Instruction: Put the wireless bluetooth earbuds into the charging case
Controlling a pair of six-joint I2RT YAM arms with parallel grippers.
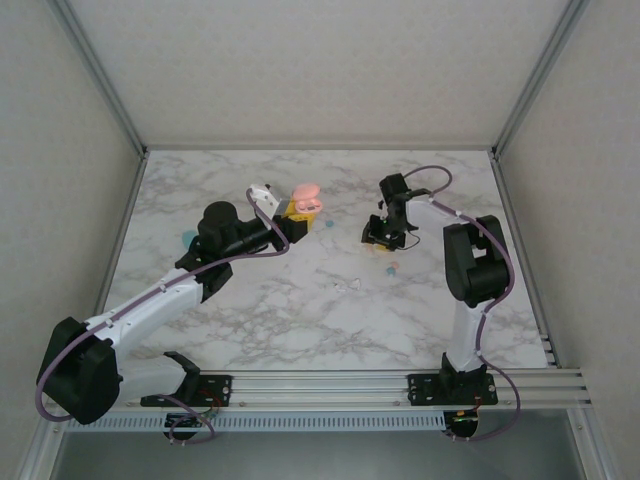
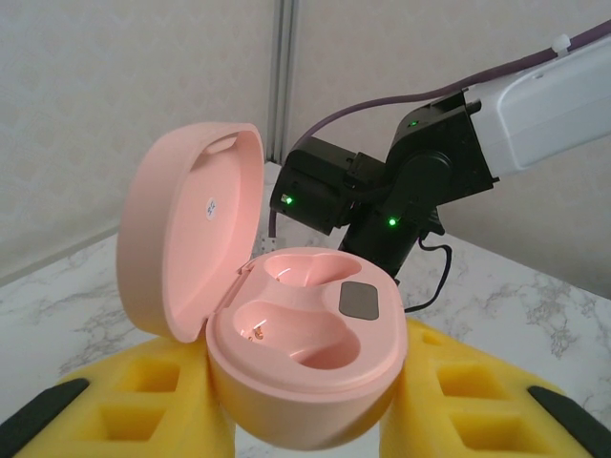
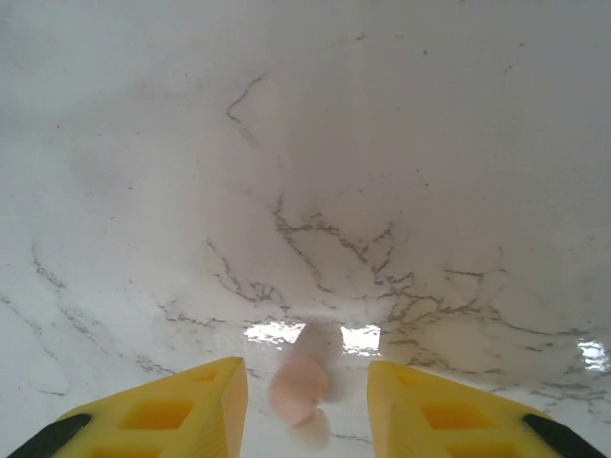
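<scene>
Pink charging case (image 2: 305, 353), its lid swung open to the left and both moulded wells empty, sits clamped low on its body between the yellow fingers (image 2: 143, 401) of the left gripper (image 2: 305, 425), toward the far middle of the marble counter (image 1: 300, 310). The right gripper (image 3: 305, 370) points down at the counter with its own yellow fingers spread apart; a pink earbud (image 3: 298, 386) lies on the surface between them, with a gap on either side and gripped by neither. In the overhead view a teal earbud (image 1: 190, 237) lies loose on the counter, right of the left gripper and close to the case.
</scene>
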